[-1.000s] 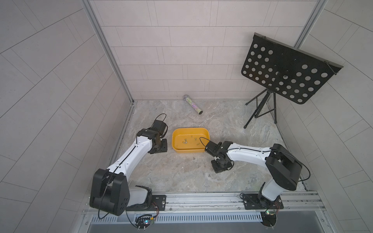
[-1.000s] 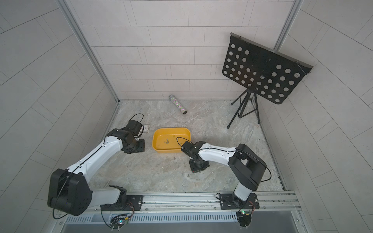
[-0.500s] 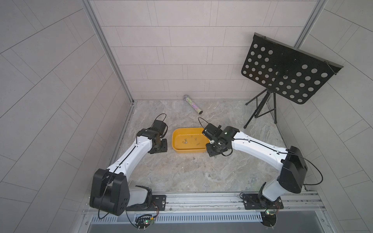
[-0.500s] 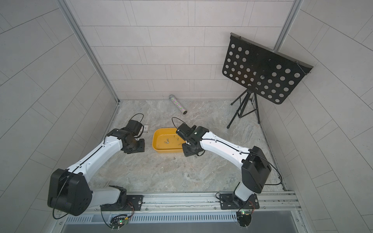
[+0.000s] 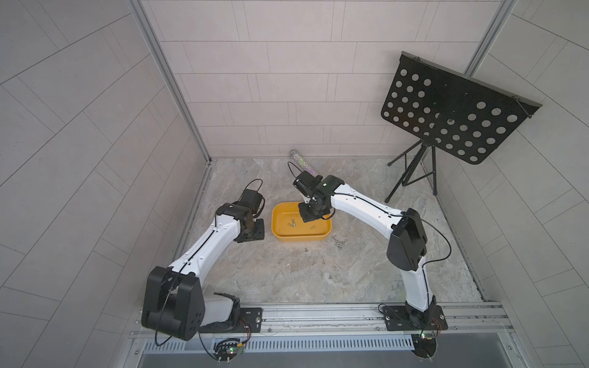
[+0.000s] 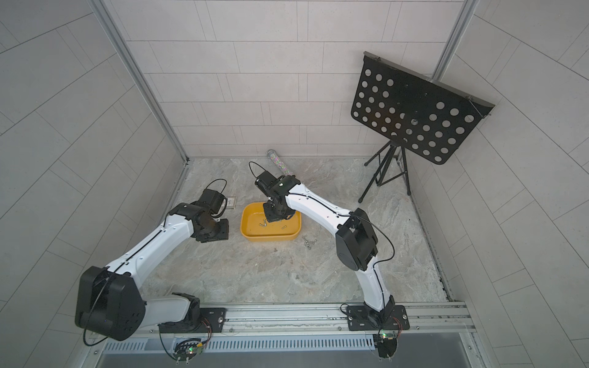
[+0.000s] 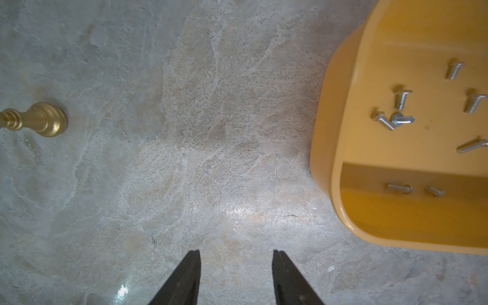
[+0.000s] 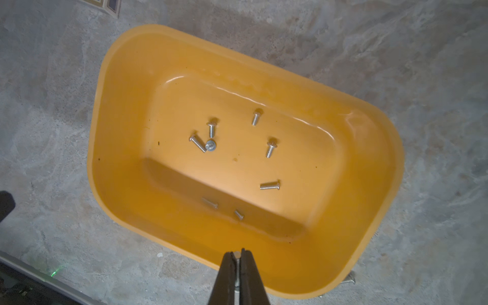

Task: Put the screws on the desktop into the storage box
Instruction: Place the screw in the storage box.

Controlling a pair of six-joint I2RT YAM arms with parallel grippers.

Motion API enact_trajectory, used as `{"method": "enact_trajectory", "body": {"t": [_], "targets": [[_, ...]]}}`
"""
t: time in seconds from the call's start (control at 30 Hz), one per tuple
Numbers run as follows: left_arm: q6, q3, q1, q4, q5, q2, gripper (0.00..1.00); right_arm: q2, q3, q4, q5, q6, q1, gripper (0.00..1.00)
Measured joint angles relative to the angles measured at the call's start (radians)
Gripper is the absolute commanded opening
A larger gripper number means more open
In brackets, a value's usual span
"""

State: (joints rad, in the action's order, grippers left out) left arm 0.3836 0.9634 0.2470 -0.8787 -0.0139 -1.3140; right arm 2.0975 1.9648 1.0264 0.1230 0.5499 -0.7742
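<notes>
Right gripper (image 8: 239, 254) was clamped shut on a screw (image 8: 238, 264), thread pinched between the jaws and head at the tips. It hung above the storage box (image 8: 118, 184), over the wall nearest the wrist camera. In both top views the right gripper (image 5: 310, 213) sat over the far side of the box (image 5: 299, 237).

Left gripper (image 7: 235, 254) had its jaws apart, hovering over bare desktop (image 7: 184, 132) just beside the box (image 7: 324, 132). In a top view it (image 6: 216, 231) was at the box's left end, not touching.

Screws (image 8: 270, 186): eight lay loose on the box floor. Three lay close together left of the middle, and two were in the shadowed strip by the near wall. More screws were on the desktop: a small cluster (image 5: 337, 242) near the box's front right corner, also seen in the other top view (image 6: 308, 242). One single (image 6: 297, 276) lay farther toward the rail. One screw (image 8: 348, 280) lay just beside the box corner in the right wrist view.

Other items:
- A brass bell-shaped piece (image 7: 39, 120) lay on its side, well apart from the box.
- A card box (image 6: 230, 202) sat behind the left arm.
- A glitter tube (image 5: 301, 162) was by the back wall.
- A black music stand (image 5: 455, 111) stood in the far right corner.
</notes>
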Motion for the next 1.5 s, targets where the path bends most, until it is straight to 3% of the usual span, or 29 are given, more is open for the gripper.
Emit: {"method": "enact_trajectory", "body": {"t": [0.3,0.57,1.3,1.5], "targets": [[0.000,-0.003,-0.005,0.006,-0.012,0.015,0.52,0.196,0.254,0.045,0.067,0.005,0.003,0.00],[0.000,-0.006,-0.005,0.009,-0.013,0.016,0.52,0.320,0.383,0.076,0.092,0.016,0.002,0.00],[0.000,-0.007,-0.009,0.010,-0.013,0.026,0.52,0.424,0.451,0.085,0.110,0.049,-0.005,0.00],[0.000,-0.007,-0.010,0.010,-0.013,0.026,0.52,0.442,0.451,0.085,0.115,0.053,-0.007,0.05]]}}
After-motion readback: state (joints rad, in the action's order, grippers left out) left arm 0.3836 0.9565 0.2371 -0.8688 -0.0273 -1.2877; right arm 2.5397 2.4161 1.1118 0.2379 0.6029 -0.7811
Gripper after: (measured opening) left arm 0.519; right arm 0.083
